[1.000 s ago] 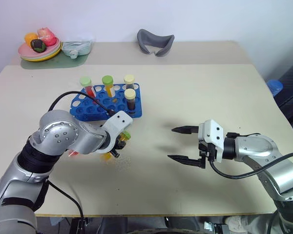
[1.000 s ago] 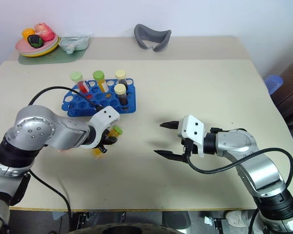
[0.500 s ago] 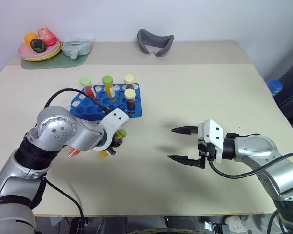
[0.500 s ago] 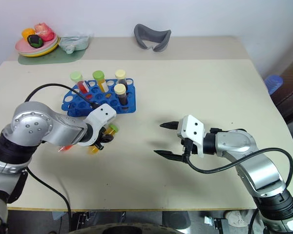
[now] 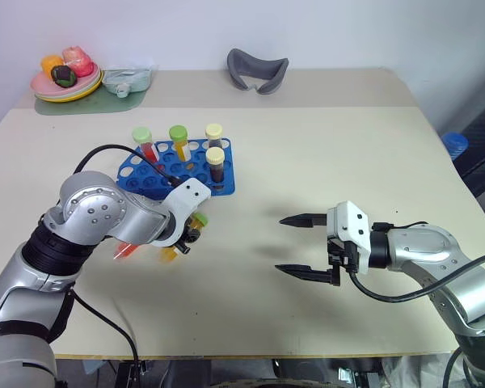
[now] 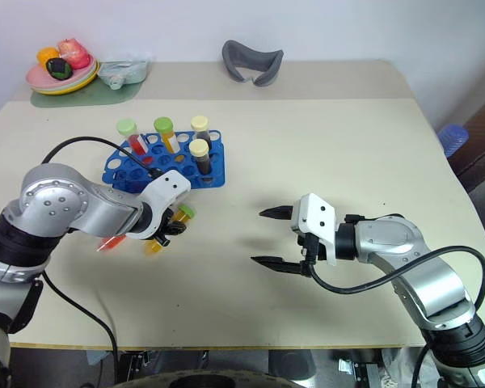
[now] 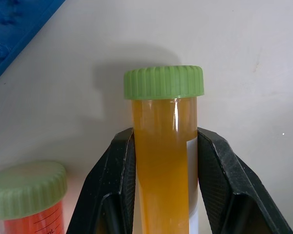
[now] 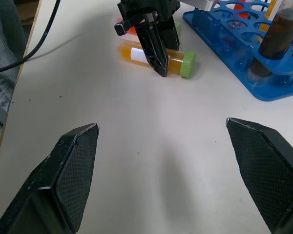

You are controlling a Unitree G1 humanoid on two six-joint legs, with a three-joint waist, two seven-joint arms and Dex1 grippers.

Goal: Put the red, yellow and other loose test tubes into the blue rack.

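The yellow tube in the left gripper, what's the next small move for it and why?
Probably lift it straight up off the table. The left gripper is shut on the yellow tube, which lies on its side on the table beside the red tube. It likely needs to clear the surface before it can be tipped upright and carried to the blue rack.

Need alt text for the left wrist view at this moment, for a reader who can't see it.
The left gripper is shut on a yellow test tube with a green screw cap, its two black fingers clamping the tube's sides over the pale table. A red test tube with a green cap lies beside it, and a corner of the blue rack shows.
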